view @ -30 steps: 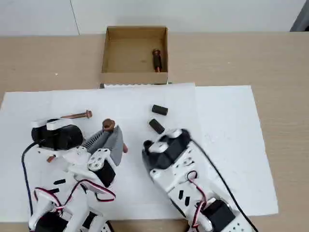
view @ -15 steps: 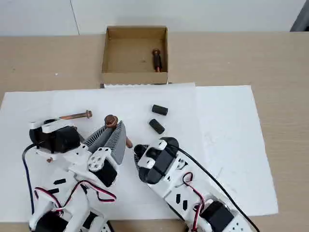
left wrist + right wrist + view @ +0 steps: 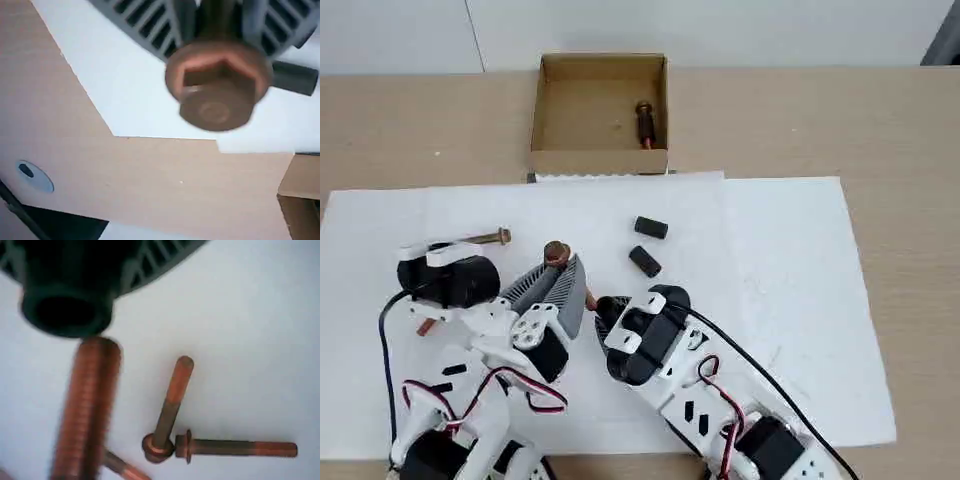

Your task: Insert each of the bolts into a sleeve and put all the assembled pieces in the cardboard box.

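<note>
The tan worktop (image 3: 900, 120) carries a wide white sheet (image 3: 790, 300), and both arms stand at its near edge. At the far side, just past the sheet, sits the open cardboard box (image 3: 600, 160), with one assembled piece (image 3: 645, 124) lying against its right wall. The left pincer (image 3: 560, 275) is clamped on a copper bolt (image 3: 217, 90) by its shank, with the hexagonal head sticking out beyond the fingertips. The right pincer (image 3: 605, 312) is closed on a black sleeve (image 3: 67, 312). The bolt's threaded end sits just at the sleeve's open mouth, and whether it has gone in cannot be told. A loose bolt (image 3: 480, 238) lies on the sheet near the left arm. Two spare sleeves (image 3: 651, 227) lie between the box and the right arm.
</note>
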Available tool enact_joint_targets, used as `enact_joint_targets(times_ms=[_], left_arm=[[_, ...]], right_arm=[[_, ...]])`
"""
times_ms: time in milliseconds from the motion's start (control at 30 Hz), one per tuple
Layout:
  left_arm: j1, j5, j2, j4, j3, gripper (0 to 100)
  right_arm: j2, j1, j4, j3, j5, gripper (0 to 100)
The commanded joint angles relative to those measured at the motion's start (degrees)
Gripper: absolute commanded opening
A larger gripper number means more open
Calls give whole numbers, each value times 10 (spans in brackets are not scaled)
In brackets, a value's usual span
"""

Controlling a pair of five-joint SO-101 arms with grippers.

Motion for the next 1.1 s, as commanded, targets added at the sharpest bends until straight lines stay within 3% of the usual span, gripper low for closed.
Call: enact_joint_targets(times_ms=[0, 800, 1067], left_arm=[[4, 4, -4, -18, -3, 6], [30, 1, -3, -13, 12, 6], [35, -20, -3, 47, 13, 6]], right_arm=[[-7, -15, -14, -33, 5, 2], [-7, -22, -44, -32, 5, 2], [-7, -21, -44, -32, 5, 2]])
